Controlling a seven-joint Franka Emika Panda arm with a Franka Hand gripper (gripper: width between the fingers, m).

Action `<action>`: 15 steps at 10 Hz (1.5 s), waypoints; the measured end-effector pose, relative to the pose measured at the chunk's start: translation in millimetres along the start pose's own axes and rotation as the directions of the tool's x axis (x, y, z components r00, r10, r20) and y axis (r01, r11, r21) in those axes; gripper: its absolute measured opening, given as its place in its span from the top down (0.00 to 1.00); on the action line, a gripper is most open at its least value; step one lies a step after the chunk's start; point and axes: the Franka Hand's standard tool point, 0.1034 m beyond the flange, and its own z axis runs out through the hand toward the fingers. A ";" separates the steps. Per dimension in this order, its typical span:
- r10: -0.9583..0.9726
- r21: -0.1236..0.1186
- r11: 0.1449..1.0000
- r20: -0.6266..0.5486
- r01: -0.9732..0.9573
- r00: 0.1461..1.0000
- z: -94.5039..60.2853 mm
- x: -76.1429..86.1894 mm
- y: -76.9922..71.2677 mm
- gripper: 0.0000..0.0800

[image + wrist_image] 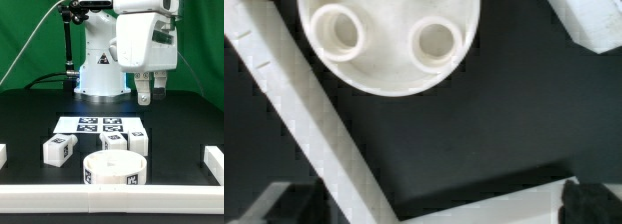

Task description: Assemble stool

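Exterior view: the gripper is hanging above the table, fingers apart, empty; the seat is lying near the front bar, legs and marker board behind it. Wrist view: the front bar is running just beside the seat.

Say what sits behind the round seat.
Behind the seat stand one leg and a second leg, with the marker board beyond. The seat's rim covers the table right behind it.

The matte black counter carries the flat white marker board; just in front lie chunky white plastic legs and the round white disc seat; long white bars edge it.
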 end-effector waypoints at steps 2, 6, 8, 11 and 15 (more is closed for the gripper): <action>0.000 0.000 1.000 0.000 0.000 1.000 0.0 0.0 0.0 0.19; -0.111 -0.038 0.993 -0.012 0.111 0.994 10.8 -21.5 4.7 0.19; -0.212 -0.028 0.977 -0.002 0.212 0.977 36.3 -54.3 11.8 0.19; -0.189 -0.023 0.982 -0.004 0.189 0.982 43.2 -58.1 17.4 0.19; 0.004 0.021 1.000 0.005 -0.004 1.000 56.3 -41.3 2.7 0.19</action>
